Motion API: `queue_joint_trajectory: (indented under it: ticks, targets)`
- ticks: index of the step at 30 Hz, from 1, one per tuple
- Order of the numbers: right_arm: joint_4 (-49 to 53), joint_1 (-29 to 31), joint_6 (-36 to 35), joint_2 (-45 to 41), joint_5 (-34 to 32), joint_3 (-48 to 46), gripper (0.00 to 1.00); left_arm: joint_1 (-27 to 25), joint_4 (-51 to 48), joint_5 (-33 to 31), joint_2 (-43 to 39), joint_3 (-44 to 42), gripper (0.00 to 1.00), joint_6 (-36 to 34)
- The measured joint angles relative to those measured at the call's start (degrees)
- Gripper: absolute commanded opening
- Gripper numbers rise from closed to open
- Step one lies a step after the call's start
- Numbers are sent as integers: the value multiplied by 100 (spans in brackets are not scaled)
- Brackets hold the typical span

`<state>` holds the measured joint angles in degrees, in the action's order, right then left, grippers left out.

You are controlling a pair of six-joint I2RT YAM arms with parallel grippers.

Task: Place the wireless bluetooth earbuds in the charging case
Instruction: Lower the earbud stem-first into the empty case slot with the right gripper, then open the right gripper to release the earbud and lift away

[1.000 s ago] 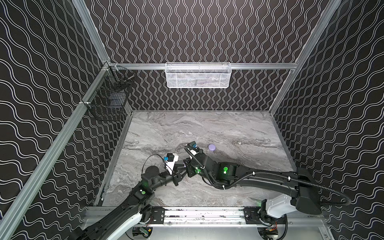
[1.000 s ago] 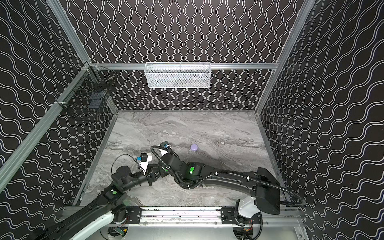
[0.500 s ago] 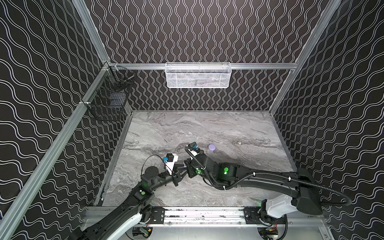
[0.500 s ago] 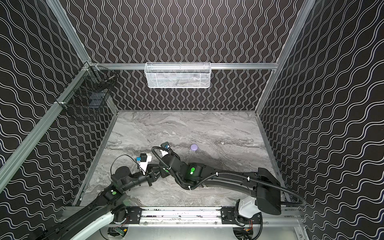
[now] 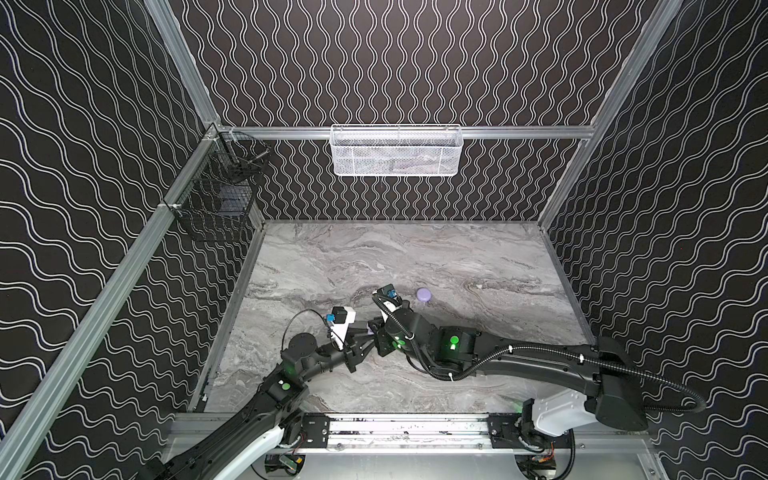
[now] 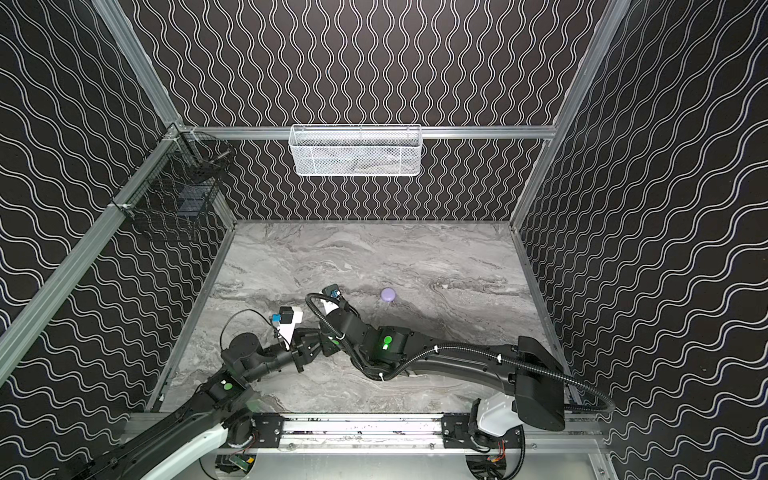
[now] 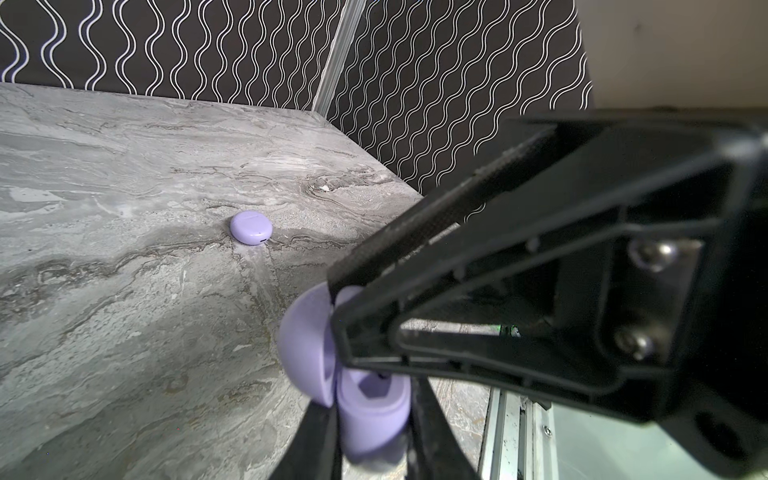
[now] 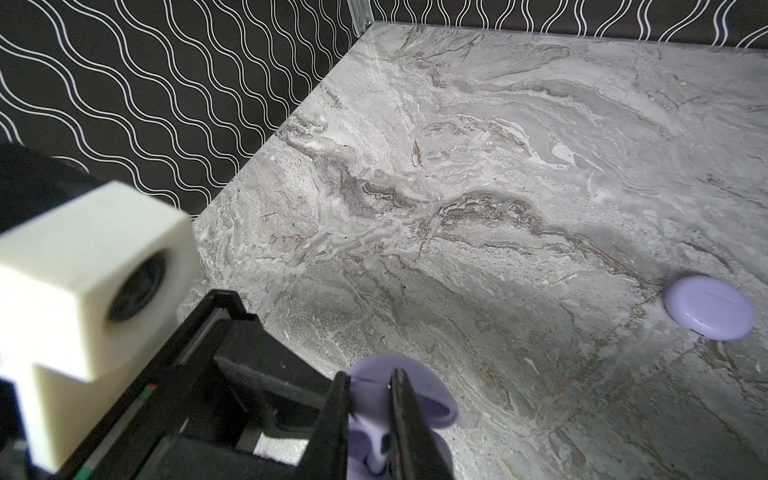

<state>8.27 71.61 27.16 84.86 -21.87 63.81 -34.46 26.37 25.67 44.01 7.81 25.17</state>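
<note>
At the near left-centre of the marble table (image 5: 415,257), the two arms meet tip to tip. On the left side, the left gripper (image 7: 374,442) is clamped on the base of the open charging case (image 7: 374,411), with one finger on each flank. The lid (image 7: 305,345) is swung back on the far side. From the right, the right gripper (image 8: 370,382) reaches in with its fingers drawn almost together and its tips lowered between lid and base. A pale piece shows in the narrow gap, too blurred to identify as an earbud. Elsewhere the earbuds cannot be located. A closed case (image 5: 423,294), round and lavender, lies flat on the table to the far right of both grippers, well apart from them.
</note>
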Motion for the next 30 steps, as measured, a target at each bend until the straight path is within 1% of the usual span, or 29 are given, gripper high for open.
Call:
queue_joint_trajectory:
  ticks: [12, 30]
  targets:
    - [-24, 15, -2, -52, 181, -94, 18, 0, -35, 0, -52, 0, 15, -2]
    - [-35, 33, 0, -96, 199, -120, 29, 0, -50, -42, -48, 0, 15, -4]
